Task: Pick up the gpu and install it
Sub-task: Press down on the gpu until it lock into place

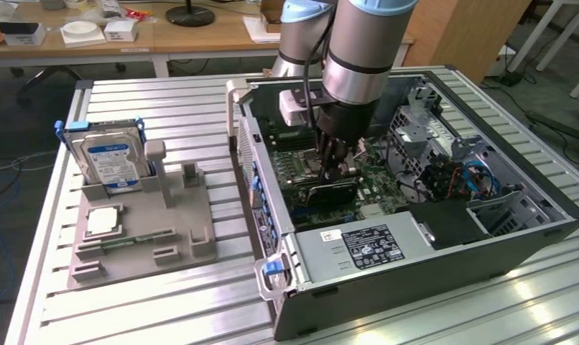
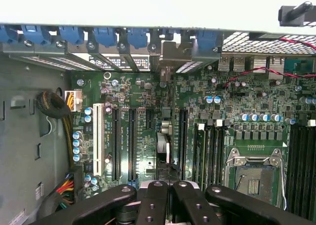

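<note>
Below the fingertips: the gpu (image 2: 163, 142), seen edge-on as a thin grey strip in the wrist view; in the exterior view it is a dark flat rectangle (image 1: 330, 192) directly under the hand.
Gpu axis: long side runs straight away from the fingers towards the case's slotted rear wall, parallel to the black expansion slots (image 2: 132, 143); the card stands on edge over the green motherboard (image 2: 143, 87).
Seating: cannot tell whether it is fully down in a slot.
Gripper (image 2: 165, 198): black jointed fingers (image 2: 150, 205) pressed together, holding nothing.
Beyond the card's far end: row of blue plastic clips (image 2: 106, 35) on perforated grey metal.
Beside the hand: silver-framed CPU socket (image 2: 254, 178) to one side, white slot (image 2: 98, 138) to the other.
Around the hand: open dark computer case (image 1: 519, 237) with a labelled power supply (image 1: 366, 244).
Well away from the hand: hard drive (image 1: 108, 159) upright in a grey moulded tray (image 1: 189, 251) on the ribbed aluminium table (image 1: 174, 309).
</note>
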`<action>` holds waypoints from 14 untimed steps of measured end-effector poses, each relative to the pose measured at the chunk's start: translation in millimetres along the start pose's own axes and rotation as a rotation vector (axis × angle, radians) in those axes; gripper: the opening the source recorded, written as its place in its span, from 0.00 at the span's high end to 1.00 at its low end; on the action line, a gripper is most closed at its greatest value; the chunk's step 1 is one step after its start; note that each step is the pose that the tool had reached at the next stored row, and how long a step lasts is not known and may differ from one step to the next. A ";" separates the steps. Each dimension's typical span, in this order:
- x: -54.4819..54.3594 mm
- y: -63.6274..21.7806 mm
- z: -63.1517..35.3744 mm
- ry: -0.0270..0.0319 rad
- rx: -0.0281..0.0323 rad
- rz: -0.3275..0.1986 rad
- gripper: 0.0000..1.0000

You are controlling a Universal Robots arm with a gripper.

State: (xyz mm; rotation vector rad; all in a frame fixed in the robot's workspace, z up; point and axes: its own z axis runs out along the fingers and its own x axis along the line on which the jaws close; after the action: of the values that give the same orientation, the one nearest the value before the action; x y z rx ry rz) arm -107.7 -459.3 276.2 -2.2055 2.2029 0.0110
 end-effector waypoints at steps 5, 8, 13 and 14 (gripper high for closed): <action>-0.1 10.3 -1.8 -0.0002 0.0023 0.000 0.90; -0.1 10.5 -2.3 0.0027 -0.0101 0.000 0.90; -0.1 10.5 -3.8 0.0038 -0.0928 0.002 0.90; -0.1 10.5 -3.7 0.0047 -0.1109 0.002 0.90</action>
State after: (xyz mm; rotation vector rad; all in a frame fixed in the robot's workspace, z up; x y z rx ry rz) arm -118.3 -459.2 279.8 -2.2601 2.2600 0.1313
